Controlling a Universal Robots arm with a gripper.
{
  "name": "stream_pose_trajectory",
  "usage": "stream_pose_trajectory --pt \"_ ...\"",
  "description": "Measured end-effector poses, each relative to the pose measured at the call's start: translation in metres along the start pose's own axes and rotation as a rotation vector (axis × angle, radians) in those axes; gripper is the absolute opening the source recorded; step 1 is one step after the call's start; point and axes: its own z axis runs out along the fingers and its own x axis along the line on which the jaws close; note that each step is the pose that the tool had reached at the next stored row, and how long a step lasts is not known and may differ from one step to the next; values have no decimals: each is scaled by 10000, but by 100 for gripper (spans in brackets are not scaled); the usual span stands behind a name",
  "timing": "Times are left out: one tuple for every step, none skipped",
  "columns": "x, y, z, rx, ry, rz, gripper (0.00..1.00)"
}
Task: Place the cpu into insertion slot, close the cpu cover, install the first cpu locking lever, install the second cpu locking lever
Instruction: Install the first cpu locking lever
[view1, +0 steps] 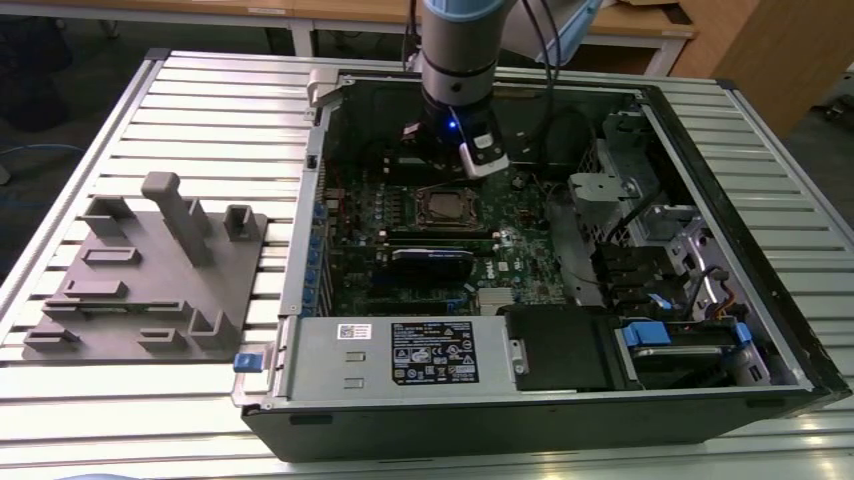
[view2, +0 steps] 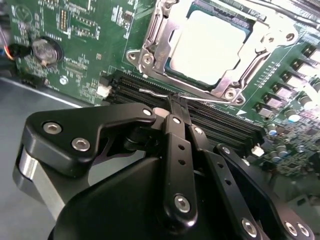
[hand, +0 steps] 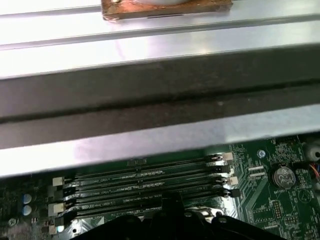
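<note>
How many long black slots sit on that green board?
4 slots side by side in the first wrist view: the first farthest from the gripper, then the second, third and fourth nearest it; it could hide more.

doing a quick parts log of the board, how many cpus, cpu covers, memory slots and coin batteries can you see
cpu: 1
cpu cover: 1
memory slots: at least 6
coin battery: 1
total: at least 9
</note>
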Motion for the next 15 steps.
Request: stream_pose_trajectory --pt "0 -1 5 6 -25 113 10" --pt "0 -2 7 12 -44 196 10" --pt "0 -3 8 15 -51 237 10" --pt "0 -3 8 15 -51 239 10" --pt "0 -2 10 12 -54 242 10" --pt "0 -2 10 12 -54 242 10" --pt "0 -2 10 12 -54 241 10" --pt "1 -2 10 12 -54 242 10" --pt "1 -2 10 12 -53 242 10" --pt "0 -2 10 12 -54 241 10" --pt "0 -3 10 13 -54 241 10" --pt "0 -2 10 12 -53 242 10" --pt "0 -2 10 12 -53 242 10" --pt "0 -2 10 12 -54 243 10" --pt "0 -2 10 13 -55 245 10"
